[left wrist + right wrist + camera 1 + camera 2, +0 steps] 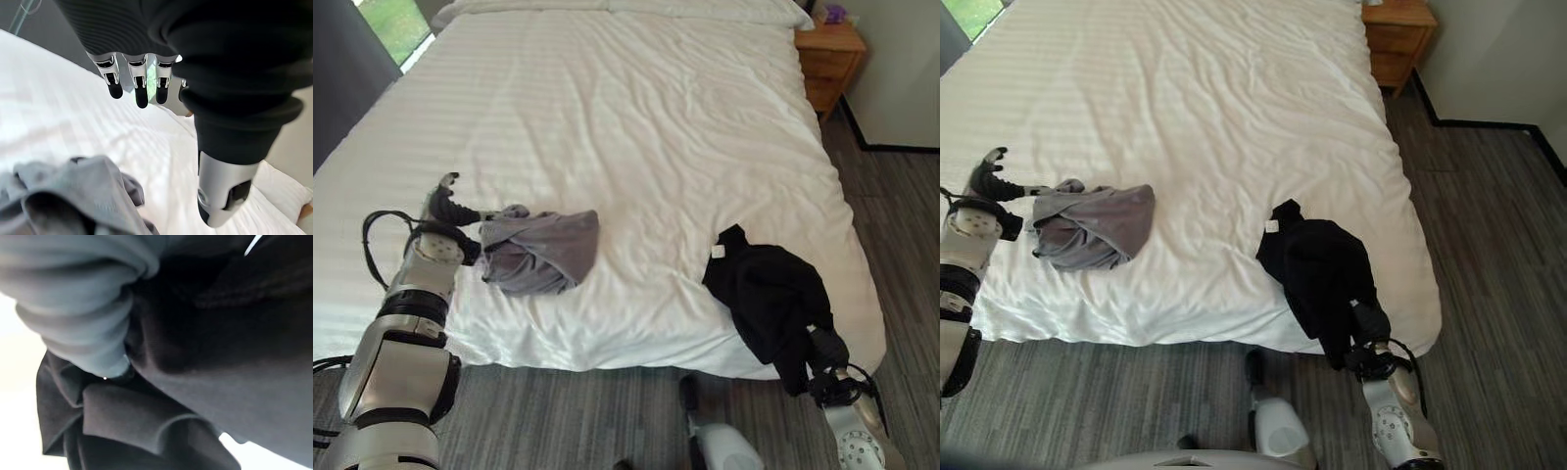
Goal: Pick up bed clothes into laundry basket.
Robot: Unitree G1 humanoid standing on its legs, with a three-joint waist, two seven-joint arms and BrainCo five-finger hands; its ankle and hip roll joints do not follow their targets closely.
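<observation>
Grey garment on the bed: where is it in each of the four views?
Left eye view: grey garment lower left of the bed, beside the left hand.
Right eye view: left side.
Left wrist view: bottom corner.
Right wrist view: not in it.
Shared landmark: black garment.

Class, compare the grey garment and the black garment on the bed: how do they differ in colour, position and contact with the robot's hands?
The grey garment is pale grey; the black garment is black with a small white tag. The grey one lies wholly on the bed, towards the robot's left; the black one hangs over the near edge. The left hand is open beside the grey one; the right hand is buried in the black. Both are crumpled.
</observation>
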